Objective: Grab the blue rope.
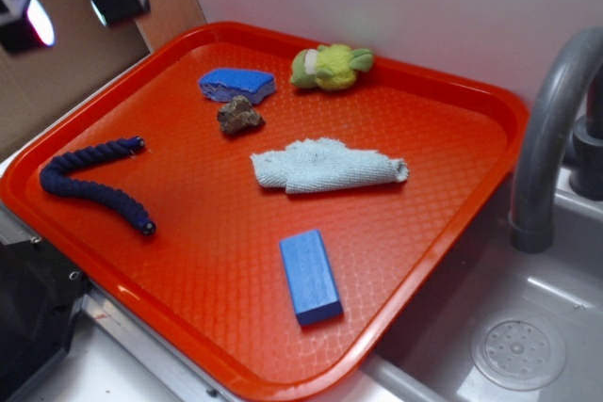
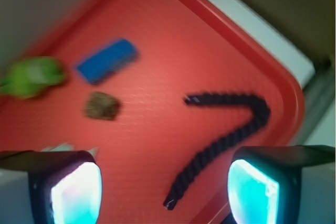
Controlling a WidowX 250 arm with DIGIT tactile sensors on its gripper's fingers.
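Exterior view gives me a red tray [image 1: 443, 233] with a diamond-textured floor, sitting beside a grey sink [image 1: 528, 327] with a curved grey faucet [image 1: 546, 129]. On the tray's left side lies the blue rope [image 1: 89, 181], a navy twisted cord bent into a sideways V, its 2 dark capped ends pointing toward the tray's middle and its bend close to the left rim. Near the front of the tray I see a flat blue block [image 1: 310, 276], well apart from the rope. A crumpled pale cloth [image 1: 325, 166] lies at the centre, a small brown lump [image 1: 239, 116] sits behind it, a bright blue sponge piece [image 1: 236, 84] is just beyond that, and a green and yellow plush toy [image 1: 330, 67] rests near the back rim. I can read no brand, label or writing on anything. Up in the top left corner the gripper [image 1: 75, 2] hangs above the tray's edge. From the wrist camera, which is blurred, I see its 2 fingers [image 2: 73, 187] spread wide at the bottom corners with nothing between them, and the rope [image 2: 226, 129] lies on the tray beyond them, nearer the right finger, untouched.
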